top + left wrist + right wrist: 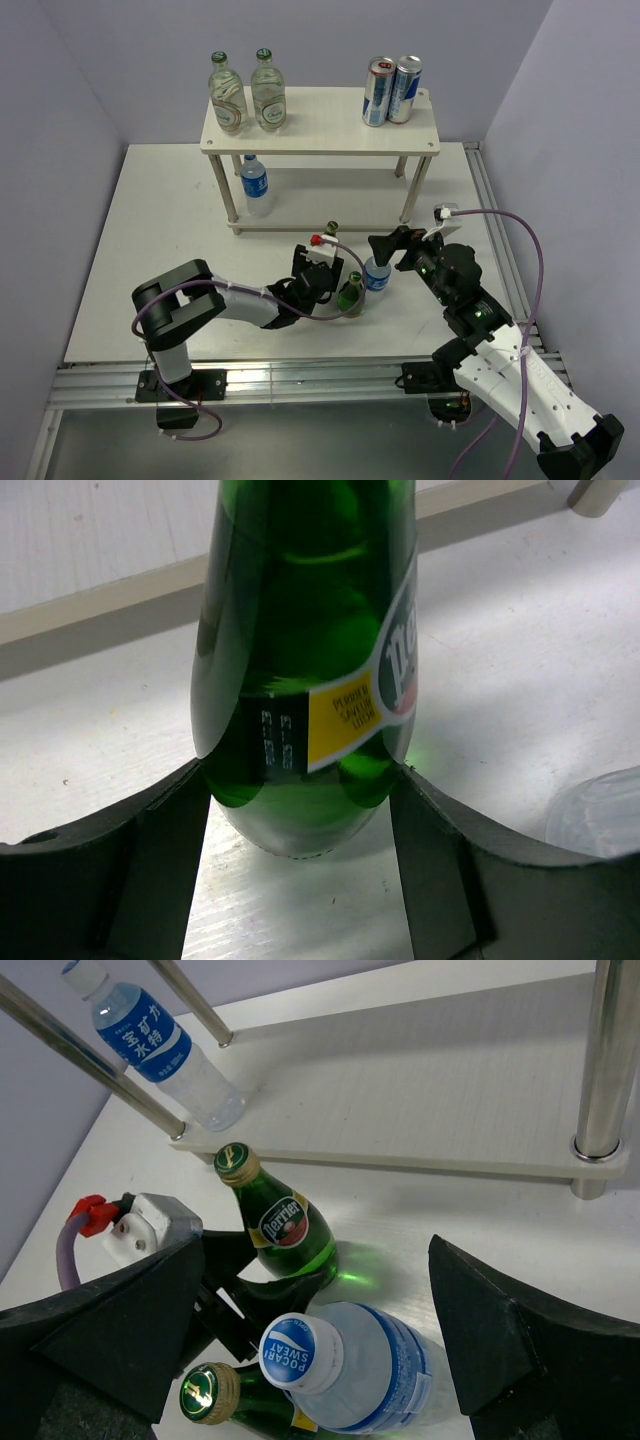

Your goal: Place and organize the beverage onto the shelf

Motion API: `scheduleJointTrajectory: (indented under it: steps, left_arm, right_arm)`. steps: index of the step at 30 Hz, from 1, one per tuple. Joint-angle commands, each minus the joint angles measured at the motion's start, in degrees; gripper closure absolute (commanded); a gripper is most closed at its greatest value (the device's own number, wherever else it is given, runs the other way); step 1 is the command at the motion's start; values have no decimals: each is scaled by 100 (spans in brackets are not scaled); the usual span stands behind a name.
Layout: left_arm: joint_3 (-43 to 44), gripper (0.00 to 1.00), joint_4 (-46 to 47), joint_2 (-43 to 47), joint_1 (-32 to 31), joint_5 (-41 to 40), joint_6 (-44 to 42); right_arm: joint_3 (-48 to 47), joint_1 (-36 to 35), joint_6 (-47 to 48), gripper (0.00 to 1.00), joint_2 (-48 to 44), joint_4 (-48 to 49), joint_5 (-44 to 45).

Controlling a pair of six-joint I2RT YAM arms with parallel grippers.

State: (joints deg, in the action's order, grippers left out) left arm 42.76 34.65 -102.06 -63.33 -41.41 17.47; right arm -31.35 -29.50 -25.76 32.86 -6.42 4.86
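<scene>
Pocari Sweat cap (301, 1352); Perrier bottle (288, 1224).

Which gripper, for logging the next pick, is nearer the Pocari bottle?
Right: the right gripper hovers open over the Pocari bottle; left gripper holds a green bottle alongside.

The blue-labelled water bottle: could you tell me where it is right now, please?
In the top view the water bottle stands on the lower board of the shelf, at its left end, beneath the two clear glass bottles.

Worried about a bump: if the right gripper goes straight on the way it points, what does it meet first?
Probably the Pocari Sweat bottle, just ahead of the open right gripper; depth is unclear.
</scene>
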Motion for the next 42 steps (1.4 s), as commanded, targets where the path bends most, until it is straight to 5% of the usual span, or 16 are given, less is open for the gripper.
scheduleJointTrajectory:
  steps: [1, 24, 26, 27, 29, 30, 32, 33, 42]
  left_arm:
    - [461, 100, 727, 582, 14, -210, -253]
    - [470, 98, 500, 20, 84, -96, 300]
    - [575, 85, 289, -59, 110, 54, 449]
    - [601, 67, 201, -94, 119, 80, 485]
    - [654, 52, 16, -173, 119, 142, 590]
    - [663, 36, -20, -191, 119, 159, 617]
    - [698, 26, -169, -244, 119, 194, 669]
    - [733, 2, -230, -253, 128, 203, 661]
    - [1462, 1, -828, -463, 374, 765, 441]
  right_arm:
    - [68, -30, -8, 0, -34, 228, -38]
    - [68, -30, -17, 0, -34, 237, -38]
    - [59, -30, -17, 0, -25, 237, -47]
    - [59, -39, -8, 0, -17, 237, -56]
    - [59, -30, -8, 0, -17, 246, -56]
    - [68, -30, -17, 0, -25, 255, -64]
    - [59, -30, -17, 0, -8, 246, -73]
    - [59, -30, -17, 0, -17, 255, -82]
    - [68, -30, -17, 0, -17, 255, -82]
